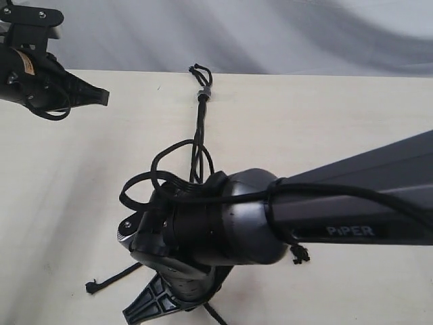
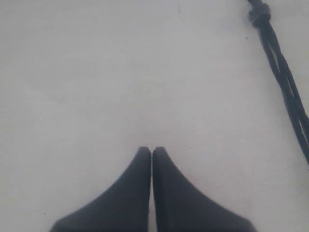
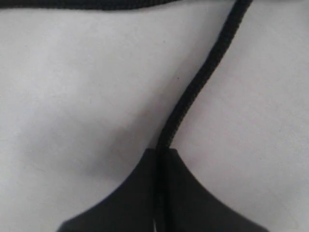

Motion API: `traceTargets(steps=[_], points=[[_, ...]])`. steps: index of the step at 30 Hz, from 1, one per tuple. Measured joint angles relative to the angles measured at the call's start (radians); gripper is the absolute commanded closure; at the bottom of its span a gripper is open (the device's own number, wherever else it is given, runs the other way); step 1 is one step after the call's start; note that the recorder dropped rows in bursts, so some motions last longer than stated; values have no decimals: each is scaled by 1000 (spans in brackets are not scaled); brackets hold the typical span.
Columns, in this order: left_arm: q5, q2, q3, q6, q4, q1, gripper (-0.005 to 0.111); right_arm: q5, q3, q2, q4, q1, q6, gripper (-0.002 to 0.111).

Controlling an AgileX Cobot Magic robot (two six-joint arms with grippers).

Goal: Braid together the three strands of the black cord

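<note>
Right gripper (image 3: 161, 151) clamped on one strand (image 3: 193, 92), which goes in between the closed jaws, so the held end is hidden. Just past the fingertips a second strand (image 3: 72, 4) crosses, cut off by the frame edge. In the exterior view the right arm's wrist (image 1: 223, 217) covers the middle of the three strands (image 1: 197, 159); can't tell which is which there. One frayed tip (image 1: 90, 287) lies on the table (image 1: 352, 122) beside the gripper. A knotted end (image 1: 300, 255) peeks from under the forearm, unclear if it's a strand tip. Beyond the wrist the black cord (image 1: 200, 115) runs away as a tight bundle to its grey band (image 1: 203, 91) and short loops (image 1: 201, 70). Left gripper (image 2: 151, 149) is pressed together on nothing over bare table, well apart from the right one. The cord passes to its side, partly cut off.
</note>
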Motion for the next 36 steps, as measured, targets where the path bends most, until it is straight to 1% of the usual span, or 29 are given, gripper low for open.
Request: traceTargets(steps=[5, 7, 9, 10, 11, 12, 13, 17, 20, 24, 28, 31, 33, 36], points=[[0, 0, 0, 0, 0, 0, 105, 17, -9, -6, -3, -2, -80, 109], [1, 0, 0, 0, 0, 0, 105, 96, -37, -35, -66, -22, -102, 109], [1, 0, 0, 0, 0, 0, 105, 161, -60, -79, -228, -58, -113, 109], [1, 0, 0, 0, 0, 0, 105, 184, -66, -94, -343, -92, -115, 109], [1, 0, 0, 0, 0, 0, 105, 187, -66, -96, -391, -115, -117, 109], [1, 0, 0, 0, 0, 0, 105, 172, -68, -91, -439, -162, -119, 109], [1, 0, 0, 0, 0, 0, 105, 147, -68, -74, -444, -204, -121, 109], [1, 0, 0, 0, 0, 0, 105, 46, -68, 29, -451, -317, -178, 109], [1, 0, 0, 0, 0, 0, 105, 14, -68, 95, -488, -353, -260, 109], [1, 0, 0, 0, 0, 0, 105, 13, -70, 128, -535, -357, -369, 109], [1, 0, 0, 0, 0, 0, 105, 17, -75, 138, -537, -357, -440, 109], [1, 0, 0, 0, 0, 0, 105, 30, -83, 138, -466, -357, -528, 109], [1, 0, 0, 0, 0, 0, 105, 66, -89, 128, -363, -351, -639, 109], [1, 0, 0, 0, 0, 0, 105, 155, -93, 105, -144, -312, -853, 109]])
